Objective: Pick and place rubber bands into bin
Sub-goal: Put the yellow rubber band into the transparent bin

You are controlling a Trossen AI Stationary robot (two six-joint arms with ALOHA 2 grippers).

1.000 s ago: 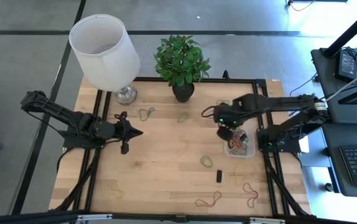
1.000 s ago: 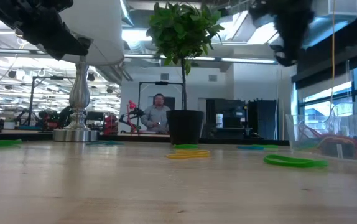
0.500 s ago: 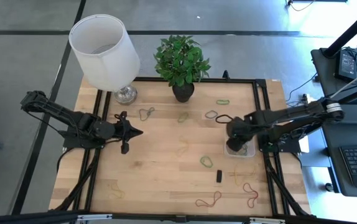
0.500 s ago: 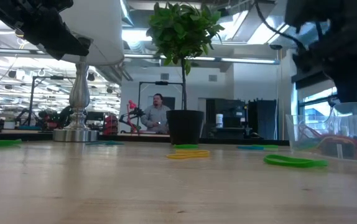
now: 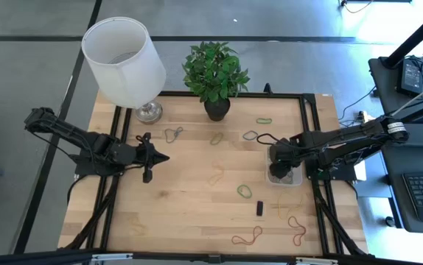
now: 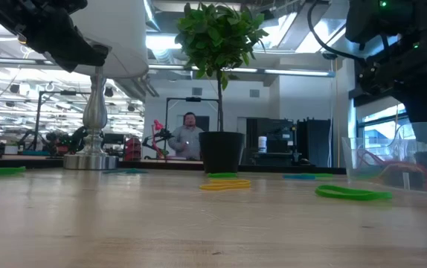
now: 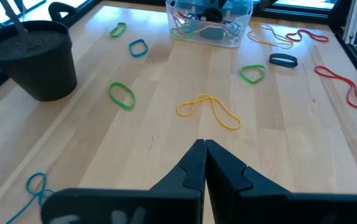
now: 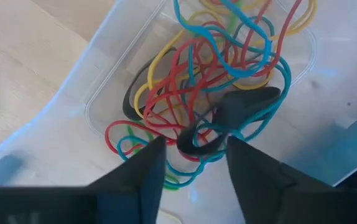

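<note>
Right now the right gripper [image 8: 191, 155] hangs directly over the bin [image 5: 284, 177], its fingers spread apart with nothing between them. Below them the bin holds a tangle of rubber bands [image 8: 216, 93] in red, yellow, blue and black. More loose bands [image 7: 206, 111] lie scattered across the wooden table [image 5: 189, 206], a green one [image 5: 245, 191] just beside the bin. The left gripper [image 7: 203, 155] waits over the table's left side, its fingers pressed together and empty, near the lamp [image 5: 127, 59] and plant pot [image 5: 217, 109].

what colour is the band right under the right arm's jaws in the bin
Black: the rubber band lies on the red, blue and yellow tangle in the bin; right wrist view shows it best.
</note>
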